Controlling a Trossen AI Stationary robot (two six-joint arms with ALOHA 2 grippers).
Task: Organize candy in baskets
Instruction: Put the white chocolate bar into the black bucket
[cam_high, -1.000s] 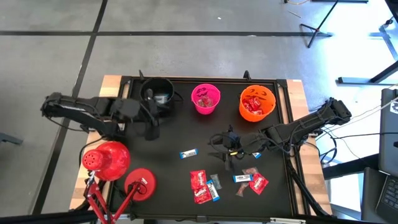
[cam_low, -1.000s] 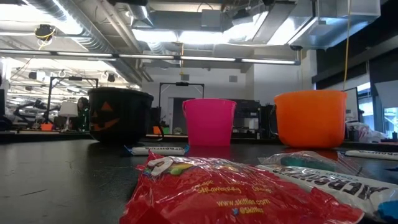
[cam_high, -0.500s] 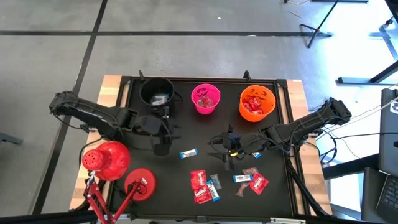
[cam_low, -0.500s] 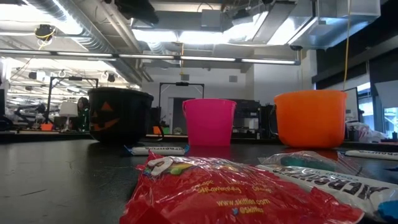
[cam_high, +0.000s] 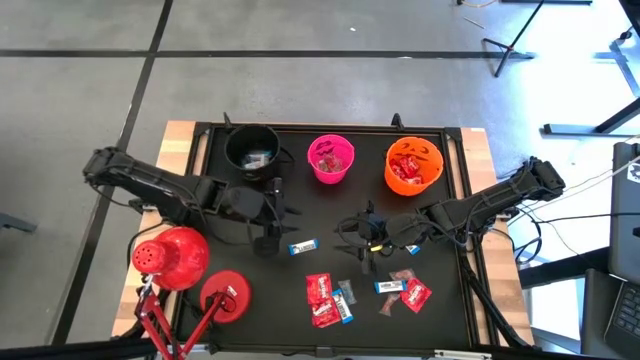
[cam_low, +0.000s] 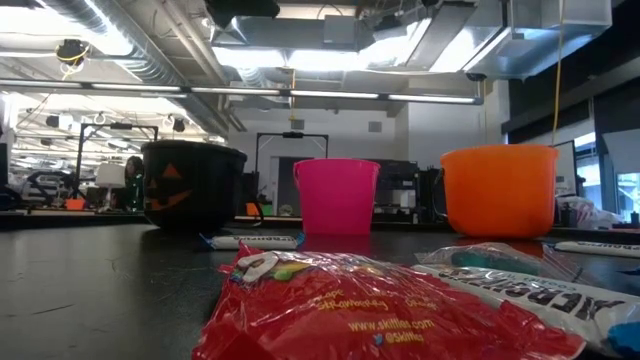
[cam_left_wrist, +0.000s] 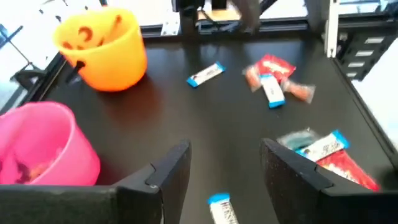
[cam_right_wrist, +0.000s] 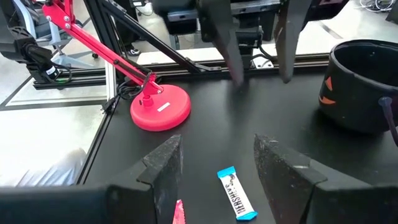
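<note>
Black matte tabletop (cam_high: 300, 290), wood-edged. Far row: black cauldron-shaped bucket (cam_high: 251, 148), pink round bucket (cam_high: 331, 159), orange jack-o'-lantern bucket (cam_high: 413, 165). My left gripper (cam_high: 276, 228), fingers parted and empty, hangs just beside a blue-and-white wrapped bar (cam_high: 303, 246), which lies apart from my fingers (cam_left_wrist: 168, 174) (near their tips). My right gripper (cam_high: 350, 240), fingers likewise spread, holds nothing; same bar ahead. Red and blue-and-white wrapped sweets (cam_high: 330, 297) cluster toward the near edge.
</note>
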